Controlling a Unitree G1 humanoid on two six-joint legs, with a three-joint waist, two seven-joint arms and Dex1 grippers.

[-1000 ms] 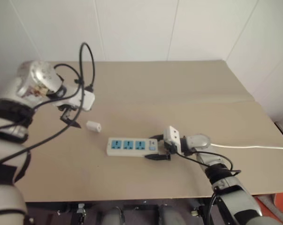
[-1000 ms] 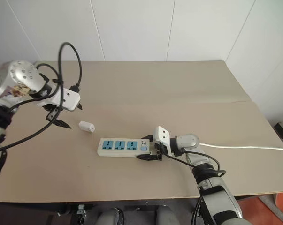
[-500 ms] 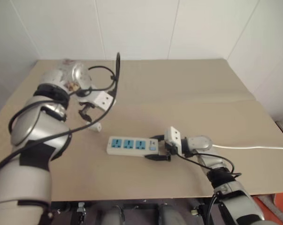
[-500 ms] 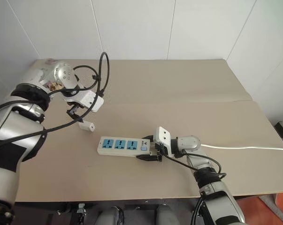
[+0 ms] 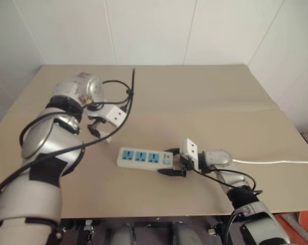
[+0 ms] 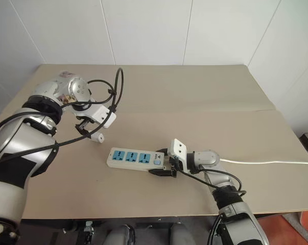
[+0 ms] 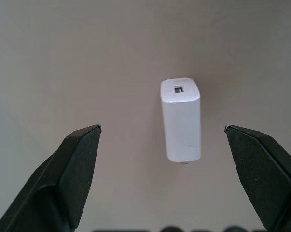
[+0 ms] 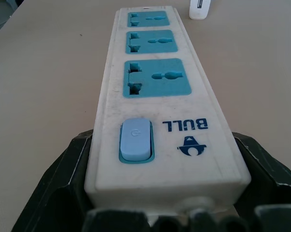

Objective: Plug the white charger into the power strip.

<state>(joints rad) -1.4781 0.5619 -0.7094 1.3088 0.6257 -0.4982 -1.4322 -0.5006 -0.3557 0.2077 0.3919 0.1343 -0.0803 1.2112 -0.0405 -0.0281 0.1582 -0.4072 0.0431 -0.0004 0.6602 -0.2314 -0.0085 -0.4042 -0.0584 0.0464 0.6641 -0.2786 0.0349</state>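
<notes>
Plainly, these were the particulars as I saw them.

Left fingers (image 7: pixel 162 140): mine were spread wide, though not fully, pointing steeply down at the bench (image 6: pixel 194 92), with nothing between the pads but air and the thing below them.

White charger (image 7: pixel 181 119): it lay flat on the bench, in the gap between my two left fingers and touching neither; in the wrist view it sat nearer one finger than the other. A small dark port showed on one end face.

Charger from the head view (image 6: pixel 96 137): it rested just beside the far end of the power strip, apart from it, partly under my left wrist housing.

Right fingers (image 6: pixel 163 162): mine were clamped on the button end of the power strip, one black finger along each long side, holding it flat against the bench.

Power strip (image 6: pixel 134 158): a long white bar lying on the bench, three blue sockets in a row facing up, all three unoccupied.

Blue button (image 8: pixel 135 139): it sat at the end I gripped, next to a printed brand mark.

White cord (image 6: pixel 266 162): it ran across the bench from behind my right wrist toward the right edge.

Bench surface: plain tan, with a seam running across it beyond the strip.
</notes>
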